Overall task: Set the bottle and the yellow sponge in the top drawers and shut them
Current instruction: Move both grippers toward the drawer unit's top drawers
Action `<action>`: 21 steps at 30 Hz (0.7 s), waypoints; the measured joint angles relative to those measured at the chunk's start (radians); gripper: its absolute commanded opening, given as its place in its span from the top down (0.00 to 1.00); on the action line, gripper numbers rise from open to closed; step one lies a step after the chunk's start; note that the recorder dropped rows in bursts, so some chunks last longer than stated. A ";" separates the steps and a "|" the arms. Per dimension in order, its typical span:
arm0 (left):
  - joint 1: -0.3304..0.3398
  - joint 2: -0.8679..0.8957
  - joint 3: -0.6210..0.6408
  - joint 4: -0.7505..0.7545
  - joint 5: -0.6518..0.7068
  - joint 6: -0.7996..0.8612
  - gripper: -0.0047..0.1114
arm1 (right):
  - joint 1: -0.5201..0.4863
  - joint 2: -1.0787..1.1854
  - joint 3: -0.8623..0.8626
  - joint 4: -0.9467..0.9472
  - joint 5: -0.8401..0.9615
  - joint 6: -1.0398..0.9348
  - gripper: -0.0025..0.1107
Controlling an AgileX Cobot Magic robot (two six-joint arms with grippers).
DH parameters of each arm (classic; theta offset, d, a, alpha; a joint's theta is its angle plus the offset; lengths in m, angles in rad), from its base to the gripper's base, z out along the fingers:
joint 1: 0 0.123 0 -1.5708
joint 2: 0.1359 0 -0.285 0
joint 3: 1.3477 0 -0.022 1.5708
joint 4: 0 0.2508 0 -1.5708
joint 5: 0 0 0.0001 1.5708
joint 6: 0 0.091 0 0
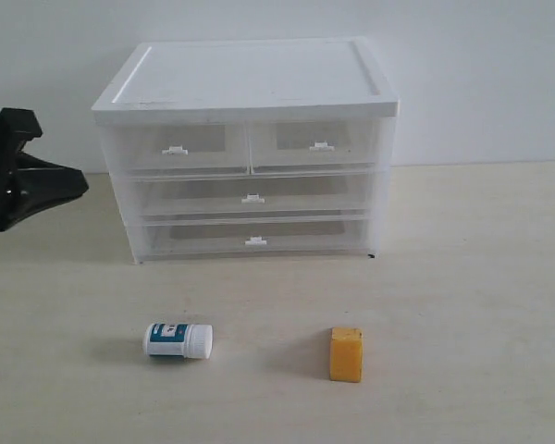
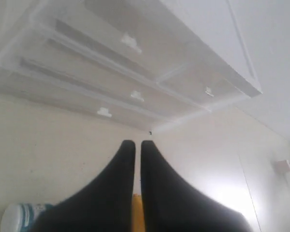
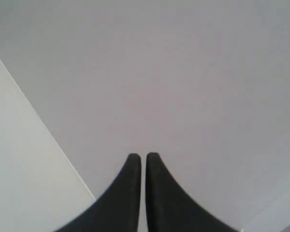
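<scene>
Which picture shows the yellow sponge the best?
The exterior view: the whole yellow sponge sits in the open, with nothing covering it. The left wrist view shows only a thin sliver behind the left tool. The right wrist view shows none of it.

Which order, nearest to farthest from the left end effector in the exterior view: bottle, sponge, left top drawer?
1-2. Left top drawer, right of the left end effector, and bottle, lower right: too close to call, depth unclear.
3. Sponge, farthest right, beyond the bottle.
</scene>
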 measured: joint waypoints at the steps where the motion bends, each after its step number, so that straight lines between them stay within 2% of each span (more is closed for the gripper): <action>1: 0.000 0.030 -0.011 -0.041 0.023 0.058 0.93 | 0.000 0.000 0.000 -0.013 0.000 0.013 0.98; 5: 0.000 0.134 -0.079 -0.100 0.094 0.176 0.93 | 0.000 0.000 0.000 -0.134 0.016 0.138 0.98; 11: 0.000 0.255 -0.186 -0.111 0.131 0.183 0.93 | 0.000 0.076 0.000 -0.307 0.136 0.332 0.98; 15: 0.000 0.305 -0.231 -0.114 0.152 0.183 0.93 | 0.000 0.226 0.000 -0.317 0.156 0.361 0.98; 21: 0.000 0.341 -0.275 -0.114 0.173 0.183 0.93 | 0.000 0.590 -0.028 -0.343 0.020 0.354 0.98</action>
